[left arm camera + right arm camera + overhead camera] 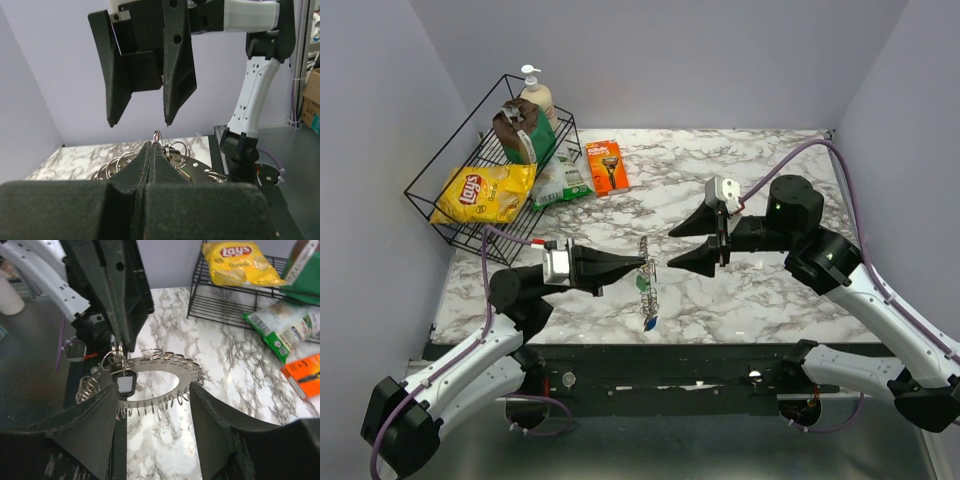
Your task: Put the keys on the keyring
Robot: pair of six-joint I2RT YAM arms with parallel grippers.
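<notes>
The keyring (644, 262) is a flat grey metal ring edged with many small wire loops. It hangs on edge above the table, pinched by my shut left gripper (640, 267). Green-tagged (643, 284) and blue-tagged (649, 323) keys dangle below it. In the right wrist view the keyring (186, 371) lies ahead, with a dark tag (125, 385) hanging at the left gripper (120, 346). My right gripper (670, 250) is open and empty, just right of the ring and apart from it. The left wrist view shows my shut gripper (153, 147) on a loop, facing the open right gripper (139, 123).
A black wire basket (430, 205) at the back left holds a yellow chips bag (485, 192), a brown bag and a pump bottle (536, 95). A green-white packet (561, 182) and the orange razor pack (607, 165) lie beside it. Walls close three sides.
</notes>
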